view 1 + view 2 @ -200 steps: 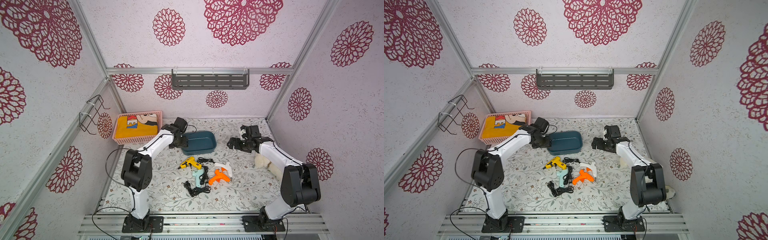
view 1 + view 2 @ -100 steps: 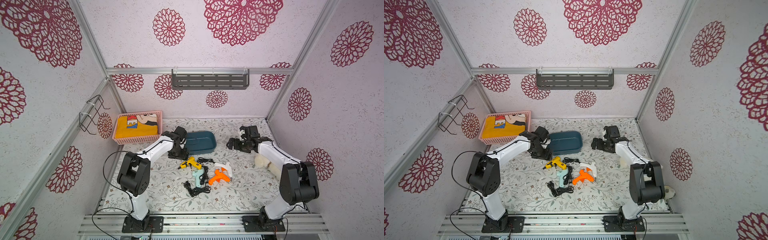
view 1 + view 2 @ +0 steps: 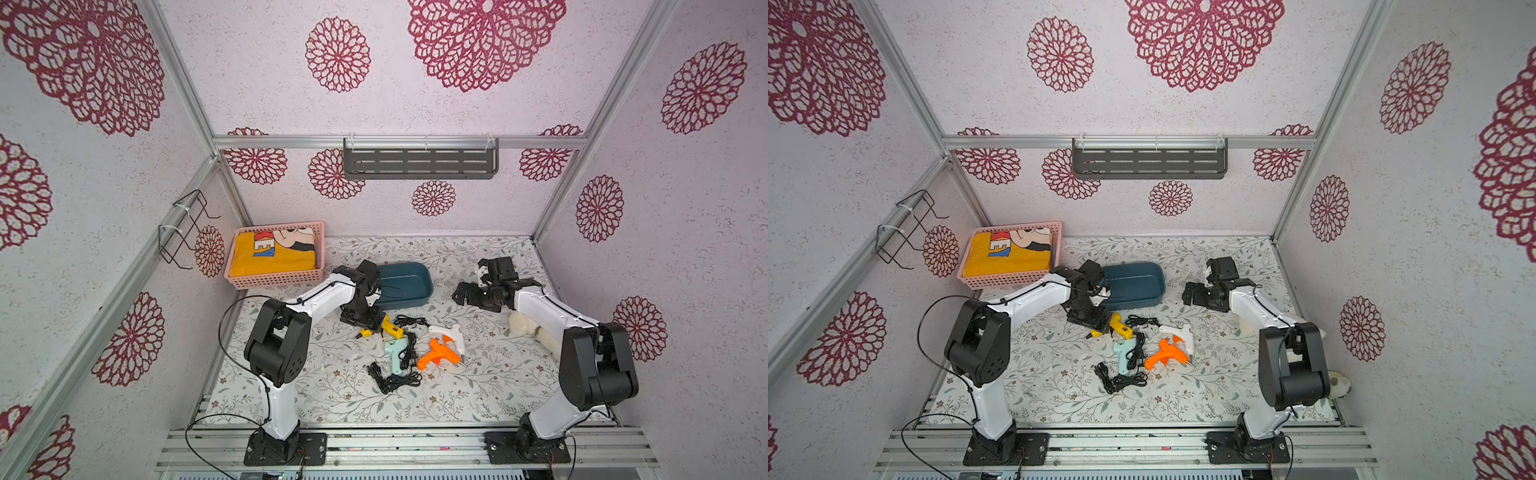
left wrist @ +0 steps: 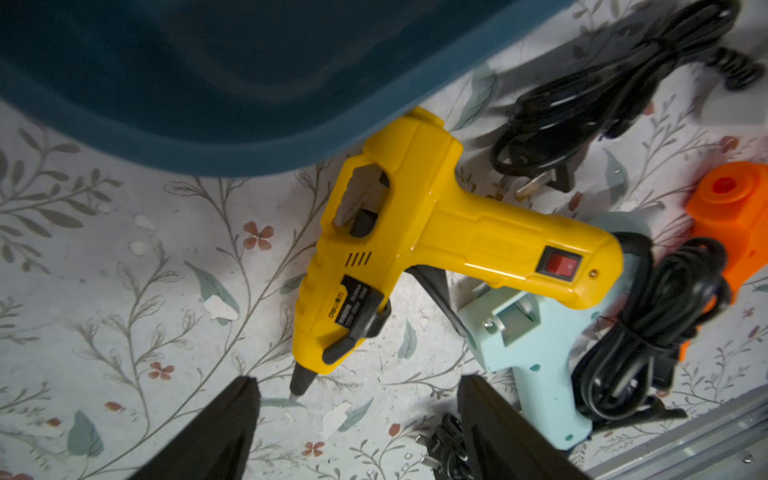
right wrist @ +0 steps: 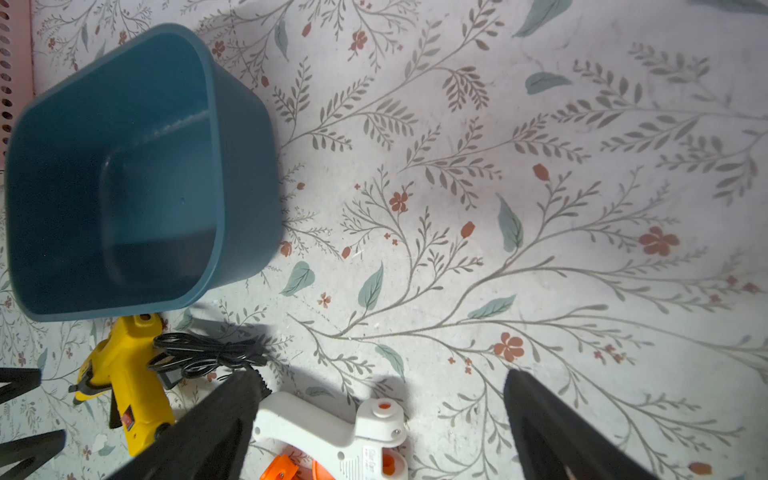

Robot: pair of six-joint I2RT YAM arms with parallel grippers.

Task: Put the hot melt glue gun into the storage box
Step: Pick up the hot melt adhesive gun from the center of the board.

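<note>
Yellow plastic fills the middle of the left wrist view. The yellow glue gun (image 4: 436, 232) lies flat on the floral mat (image 5: 540, 208), outside the storage box (image 4: 249, 153). Its rear end is right against the box's outer wall, and its red switch and black label face up. Whether gun and box touch is unclear. Both top views show only a sliver of that gun, because the left arm covers it in front of the box. The left gripper (image 4: 359, 381) is spread, with nothing between its fingers and the gun's nozzle just ahead of them. The right wrist view shows the box's floor. The right gripper (image 5: 382, 376) gapes wide, holding nothing, off the box's far end. A white glue gun (image 5: 332, 428) is cut off there. The pale blue glue gun (image 4: 536, 345) lies half under black cord (image 4: 648, 332).
</note>
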